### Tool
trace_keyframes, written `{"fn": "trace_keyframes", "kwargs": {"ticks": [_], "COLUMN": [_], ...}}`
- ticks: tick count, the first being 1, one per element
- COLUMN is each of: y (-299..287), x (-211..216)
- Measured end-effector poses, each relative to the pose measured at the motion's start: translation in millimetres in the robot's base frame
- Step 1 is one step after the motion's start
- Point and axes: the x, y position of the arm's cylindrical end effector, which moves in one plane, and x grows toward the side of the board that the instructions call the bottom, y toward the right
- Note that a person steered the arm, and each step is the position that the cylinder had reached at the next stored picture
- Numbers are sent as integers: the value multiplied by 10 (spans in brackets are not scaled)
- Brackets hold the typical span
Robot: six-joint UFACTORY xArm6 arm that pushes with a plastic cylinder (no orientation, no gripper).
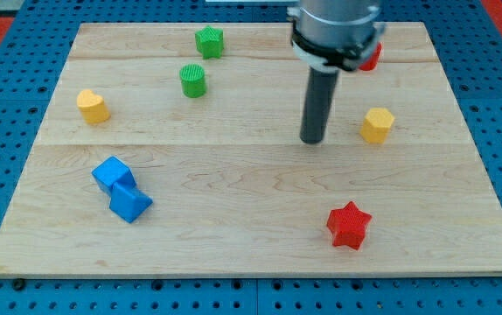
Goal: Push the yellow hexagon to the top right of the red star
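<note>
The yellow hexagon (377, 124) sits on the wooden board at the view's right, above the middle. The red star (349, 225) lies near the board's bottom right, well below the hexagon. My tip (312, 140) rests on the board just to the left of the yellow hexagon, a short gap apart, and far above the red star. The arm's grey body comes down from the view's top.
A red block (372, 59) is partly hidden behind the arm at the top. A green star (209, 41) and green cylinder (193, 80) sit top centre-left. A yellow block (93, 106) is at left. Two blue blocks (120, 188) touch at lower left.
</note>
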Motion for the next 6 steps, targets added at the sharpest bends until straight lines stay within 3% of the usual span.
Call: {"fn": "trace_keyframes", "kwargs": {"ticks": [1,2,3,5,6], "y": [385,928,970,896,111], "x": [-334,-289,204,803,278]}}
